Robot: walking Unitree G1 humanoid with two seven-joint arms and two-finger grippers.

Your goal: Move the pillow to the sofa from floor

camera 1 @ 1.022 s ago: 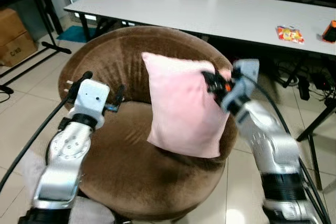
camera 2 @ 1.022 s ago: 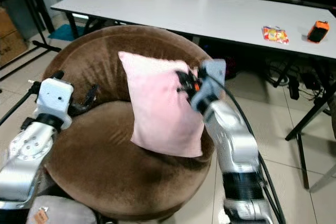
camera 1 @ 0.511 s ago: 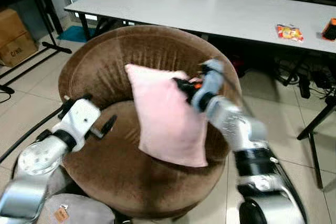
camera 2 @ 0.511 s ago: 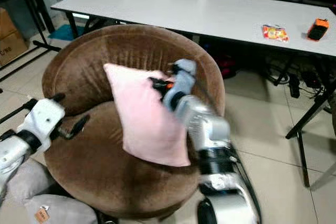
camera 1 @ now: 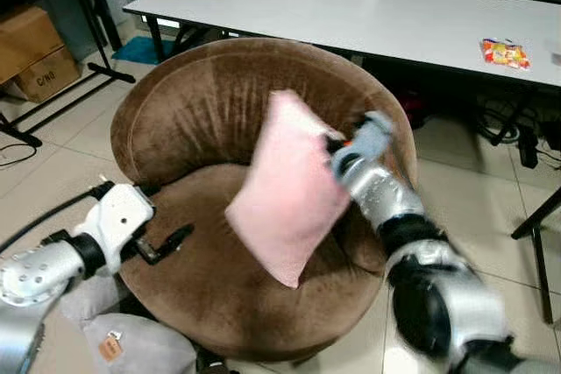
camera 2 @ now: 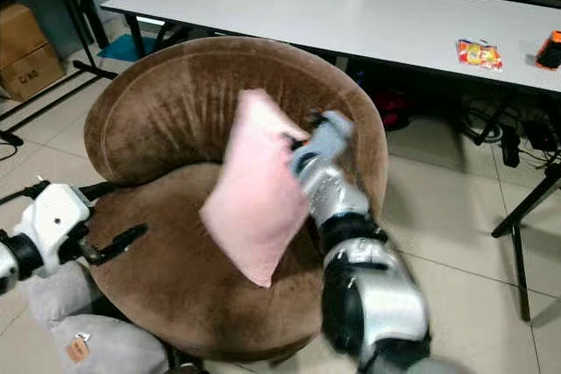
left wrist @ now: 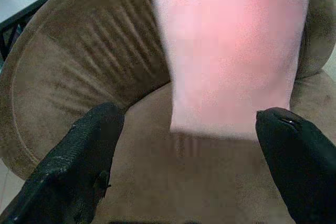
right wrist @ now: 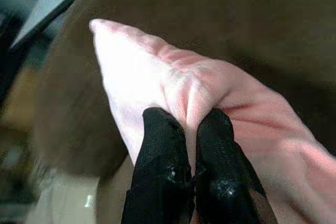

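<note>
Right tool (right wrist: 190, 145) pinches pink pillow (camera 1: 289, 190) (tilted) above brown sofa (camera 1: 188, 111); left tool (left wrist: 184, 145) spread wide, holding nothing.

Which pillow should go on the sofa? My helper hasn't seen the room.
Find the round brown sofa in front of the long white table. The pink pillow hangs tilted above its seat, pinched at one edge by the right hand. The grey cushions on the floor are not it.
</note>
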